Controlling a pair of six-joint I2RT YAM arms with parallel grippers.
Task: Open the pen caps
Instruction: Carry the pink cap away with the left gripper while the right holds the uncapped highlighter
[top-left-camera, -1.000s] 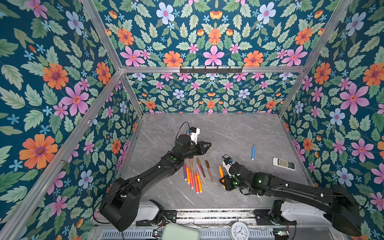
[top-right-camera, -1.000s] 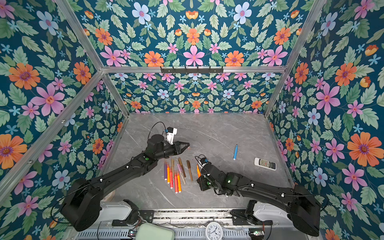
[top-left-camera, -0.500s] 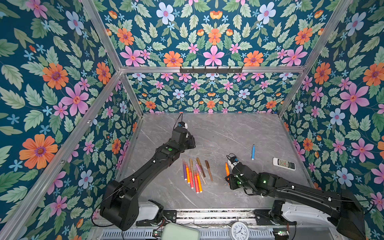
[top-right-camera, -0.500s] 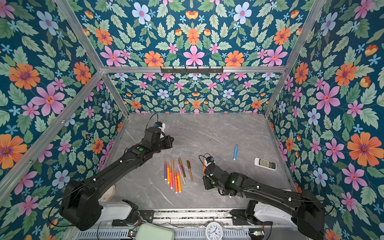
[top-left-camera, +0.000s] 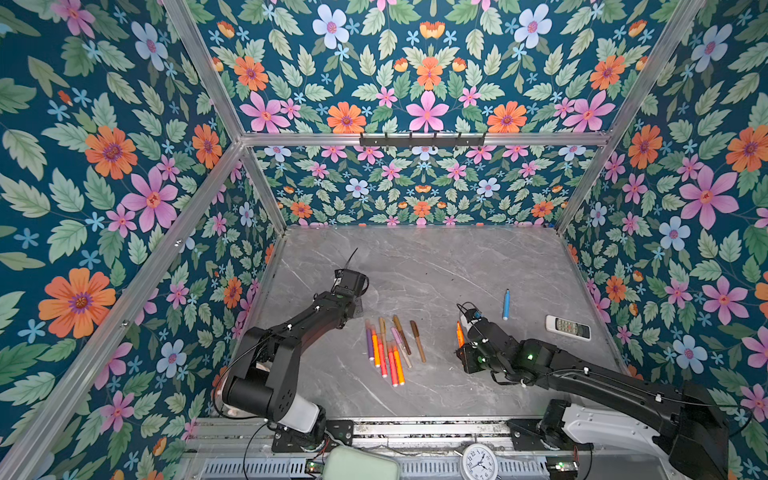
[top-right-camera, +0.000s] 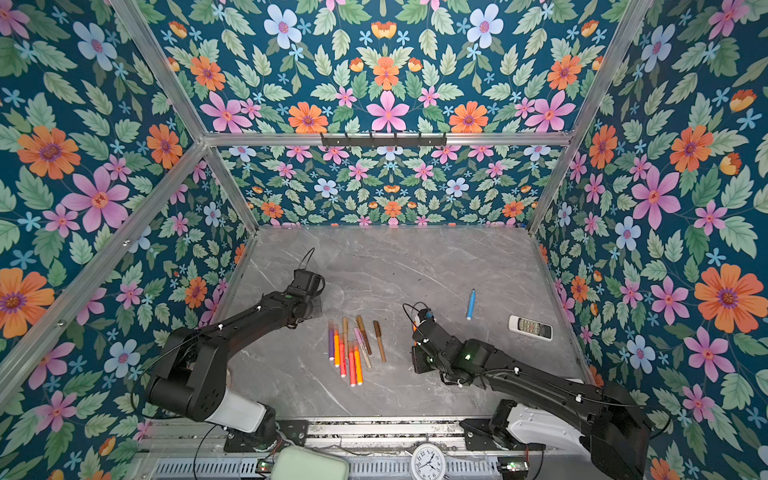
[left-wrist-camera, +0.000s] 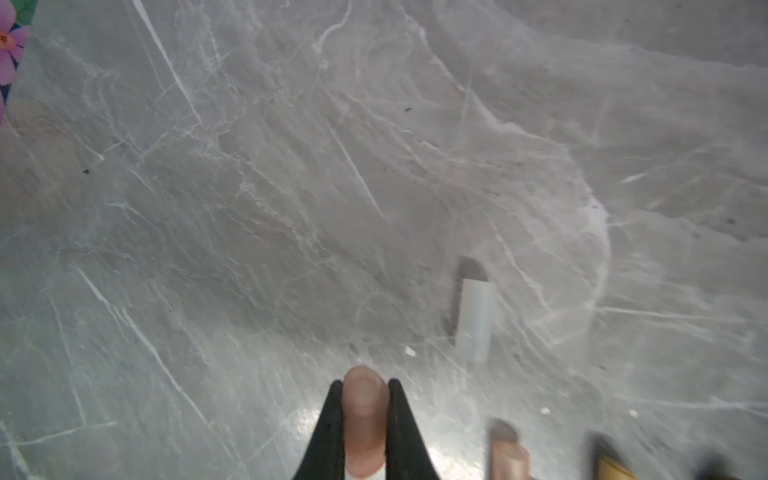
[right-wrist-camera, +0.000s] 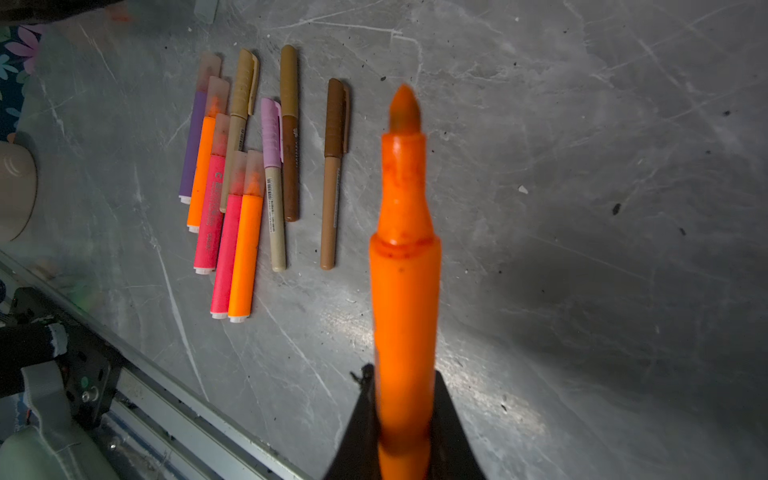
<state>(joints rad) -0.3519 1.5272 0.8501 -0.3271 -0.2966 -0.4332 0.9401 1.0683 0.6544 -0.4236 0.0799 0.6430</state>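
Grey marble worktop (top-left-camera: 436, 266) carries the row of capped pens (right-wrist-camera: 232, 187), lying between the two claws. The right claw (right-wrist-camera: 405, 374) is clamped on an orange pen (right-wrist-camera: 405, 270), its felt tip bare and pointing away from the claw. The left claw (left-wrist-camera: 363, 382) pinches a pinkish translucent cap (left-wrist-camera: 363, 415). Each is best lowered onto bare worktop clear of that row before release, lest it roll.

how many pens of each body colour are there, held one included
orange pens: 3, one in the right gripper
red-pink pens: 2
purple pen: 1
brown or beige pens: 4
light blue pen: 1
total: 11
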